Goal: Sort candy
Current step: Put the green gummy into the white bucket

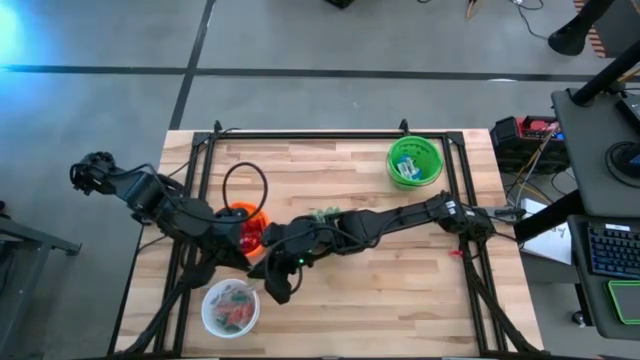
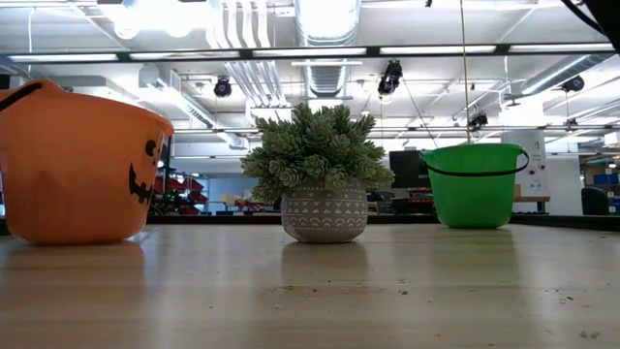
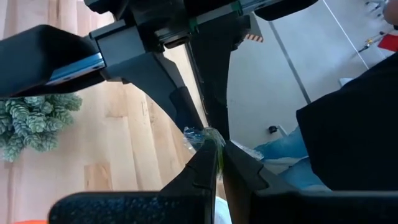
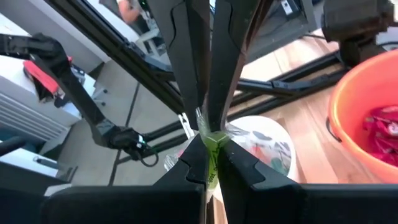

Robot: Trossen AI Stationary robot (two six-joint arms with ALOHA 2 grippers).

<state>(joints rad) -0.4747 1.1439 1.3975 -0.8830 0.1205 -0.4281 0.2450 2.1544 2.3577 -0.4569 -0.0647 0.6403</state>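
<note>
Over on the left we've got the left gripper reaching in above the wooden table, just beside the orange plastic pumpkin bucket with red packets inside. Its fingers are pinched shut on a small green candy in a clear crinkly wrapper. The right gripper meets it nose to nose, clamped on that same green candy, so both are holding one piece between them. Right below sits the white round bowl with mixed wrapped sweets. A spiky green potted plant stands mid-table, and the green plastic bucket sits far right at the back.
</note>
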